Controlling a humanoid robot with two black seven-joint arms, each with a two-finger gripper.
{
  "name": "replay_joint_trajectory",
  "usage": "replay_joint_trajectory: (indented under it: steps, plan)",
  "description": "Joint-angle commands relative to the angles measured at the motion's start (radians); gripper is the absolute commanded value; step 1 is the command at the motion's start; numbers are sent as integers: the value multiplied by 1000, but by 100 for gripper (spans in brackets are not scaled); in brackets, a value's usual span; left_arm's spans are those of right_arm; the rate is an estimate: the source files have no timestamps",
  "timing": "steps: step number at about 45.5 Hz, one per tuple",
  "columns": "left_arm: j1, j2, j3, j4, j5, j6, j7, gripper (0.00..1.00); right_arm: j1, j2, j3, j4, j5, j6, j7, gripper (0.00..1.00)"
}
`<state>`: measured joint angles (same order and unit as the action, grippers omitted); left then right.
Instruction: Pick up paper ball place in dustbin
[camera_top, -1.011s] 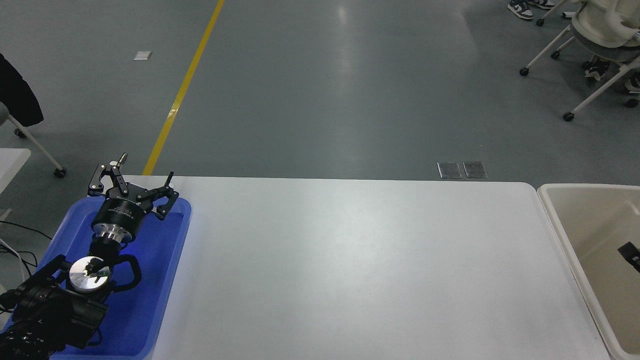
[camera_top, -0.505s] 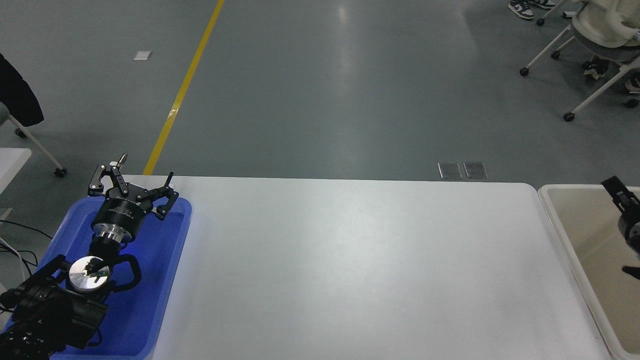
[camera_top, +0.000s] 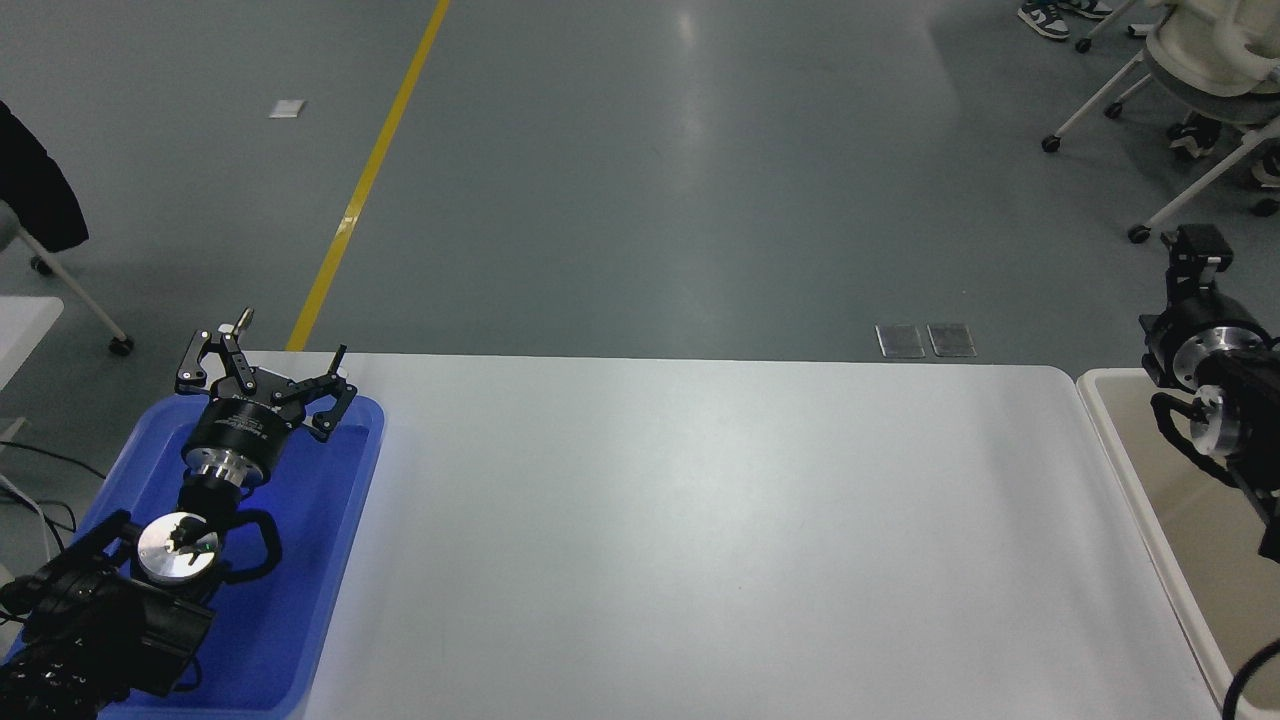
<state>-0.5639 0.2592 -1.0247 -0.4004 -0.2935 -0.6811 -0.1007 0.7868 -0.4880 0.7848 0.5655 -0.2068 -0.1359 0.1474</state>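
The cream-beige dustbin (camera_top: 1140, 500) stands just beside the table's right end, only its thick rounded rim and part of one smooth inner wall showing; the paper ball cannot be made out, perhaps hidden inside.

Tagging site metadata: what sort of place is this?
Probably a robot lab or industrial test hall: grey floor with a yellow line, wheeled office chairs, and a white table as workstation.

No text, label, brand or number can be read anywhere. Faint print on the left gripper (camera_top: 265, 370) body is too small to make out.
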Motion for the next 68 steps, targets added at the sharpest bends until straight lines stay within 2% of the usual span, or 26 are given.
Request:
replay_joint_trajectory:
  steps: [1,14,27,31,39,42,68]
  plan:
    - [-1,0,0,0,-1,0,-1,100,-126,48,333,184,-2,10,0,100]
    - [-1,0,0,0,-1,0,-1,100,-284,92,476,266,-2,251,0,100]
    - [-1,0,0,0,-1,0,-1,100,-357,144,530,264,-2,288,23,100]
    - [-1,0,0,0,-1,0,-1,100,-366,169,550,261,-2,297,52,100]
    - [-1,0,0,0,-1,0,-1,100,-377,187,553,254,-2,334,176,100]
    - [1,0,0,0,-1,0,-1,100,-377,197,550,252,-2,354,195,100]
    - [-1,0,0,0,-1,0,-1,100,-377,203,524,221,-2,357,195,100]
